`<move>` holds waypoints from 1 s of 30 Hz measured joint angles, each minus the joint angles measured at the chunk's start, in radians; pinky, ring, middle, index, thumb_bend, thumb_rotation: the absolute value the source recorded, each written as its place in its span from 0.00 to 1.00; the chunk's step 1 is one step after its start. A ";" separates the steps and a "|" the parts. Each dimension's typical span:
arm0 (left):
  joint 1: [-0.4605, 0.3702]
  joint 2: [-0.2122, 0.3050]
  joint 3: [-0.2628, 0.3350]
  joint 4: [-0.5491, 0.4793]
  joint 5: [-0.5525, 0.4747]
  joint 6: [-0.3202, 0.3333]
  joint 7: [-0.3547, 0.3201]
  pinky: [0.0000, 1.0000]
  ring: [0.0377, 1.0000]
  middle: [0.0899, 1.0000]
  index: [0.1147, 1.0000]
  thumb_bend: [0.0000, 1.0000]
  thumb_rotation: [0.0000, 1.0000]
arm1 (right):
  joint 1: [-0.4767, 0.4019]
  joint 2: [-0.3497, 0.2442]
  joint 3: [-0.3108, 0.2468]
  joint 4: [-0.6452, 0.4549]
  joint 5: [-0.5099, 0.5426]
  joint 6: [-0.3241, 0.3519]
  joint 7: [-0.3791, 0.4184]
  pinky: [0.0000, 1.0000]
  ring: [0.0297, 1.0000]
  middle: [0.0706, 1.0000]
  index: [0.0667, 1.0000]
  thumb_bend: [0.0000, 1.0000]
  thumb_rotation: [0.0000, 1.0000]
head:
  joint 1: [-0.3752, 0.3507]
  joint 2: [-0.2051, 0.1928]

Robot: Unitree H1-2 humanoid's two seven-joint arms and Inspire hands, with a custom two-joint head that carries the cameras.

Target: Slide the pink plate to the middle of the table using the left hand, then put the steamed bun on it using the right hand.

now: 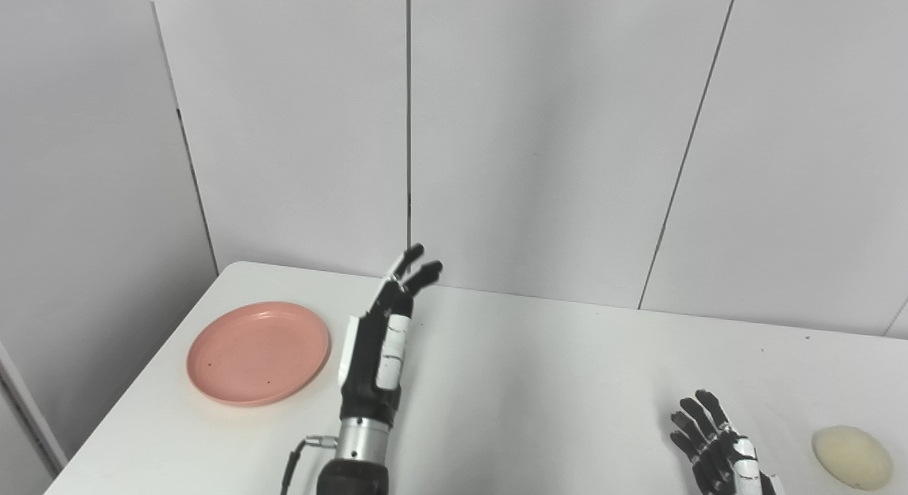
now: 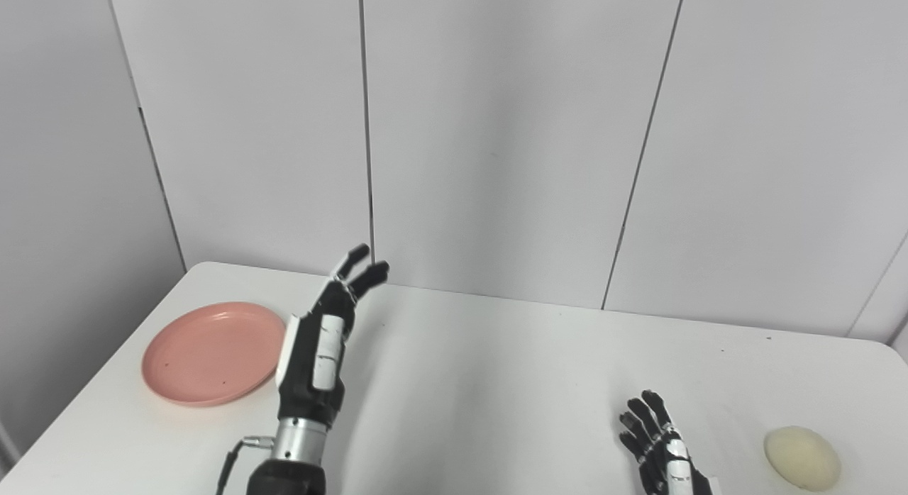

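The pink plate [image 1: 259, 352] lies empty on the left part of the white table [image 1: 539, 381]. My left hand [image 1: 383, 339] is raised above the table just right of the plate, fingers stretched up and apart, holding nothing and apart from the plate. The pale steamed bun [image 1: 851, 457] sits on the table at the far right near the front edge. My right hand [image 1: 716, 442] is low at the front right, left of the bun, fingers spread, empty. The same scene shows in the right eye view: plate [image 2: 211, 352], left hand [image 2: 319, 346], bun [image 2: 801, 457], right hand [image 2: 660, 449].
A grey panelled wall [image 1: 539, 140] rises straight behind the table's far edge. The table's left edge runs close past the plate. Bare tabletop lies between the two hands.
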 measured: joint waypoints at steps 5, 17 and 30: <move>-0.025 0.089 0.055 -0.001 0.001 0.027 0.000 0.87 0.79 0.77 0.82 0.87 1.00 | 0.003 0.000 0.000 -0.002 0.000 0.000 0.001 0.91 0.89 0.90 0.91 0.67 1.00 | 0.008 0.002; -0.077 0.233 0.176 0.120 0.086 -0.036 0.090 0.86 0.83 0.83 0.88 0.84 1.00 | 0.005 -0.003 -0.001 -0.003 0.007 0.000 0.006 0.90 0.89 0.89 0.91 0.68 1.00 | 0.015 -0.003; -0.124 0.349 0.318 0.470 0.028 -0.189 0.252 0.92 0.92 0.92 0.86 0.88 1.00 | 0.006 -0.006 -0.002 -0.003 0.011 0.000 0.007 0.90 0.88 0.87 0.90 0.69 1.00 | 0.023 -0.003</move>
